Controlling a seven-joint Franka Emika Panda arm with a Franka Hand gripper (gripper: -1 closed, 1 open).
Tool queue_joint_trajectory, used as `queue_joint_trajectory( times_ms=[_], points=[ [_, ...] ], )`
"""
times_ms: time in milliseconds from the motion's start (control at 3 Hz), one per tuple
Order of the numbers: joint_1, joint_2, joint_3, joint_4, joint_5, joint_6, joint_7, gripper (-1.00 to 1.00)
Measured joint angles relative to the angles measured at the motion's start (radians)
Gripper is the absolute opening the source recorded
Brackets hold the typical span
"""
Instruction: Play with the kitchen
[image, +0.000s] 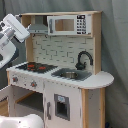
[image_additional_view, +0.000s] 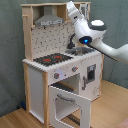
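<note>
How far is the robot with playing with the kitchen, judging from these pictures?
Done: the oven door of the kitchen hangs open in the second exterior view. In hand: the arm reaches over the sink, beside the faucet; its pincer is in view. Left: the hob is bare and nothing is held.
</note>
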Motion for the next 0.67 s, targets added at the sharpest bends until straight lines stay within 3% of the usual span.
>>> queue_joint_trajectory(
  times_ms=[667],
  points=[
    [-0.012,0.003,0.05,-0.001,0.018,-0.128,0.191,1.0]
  ],
)
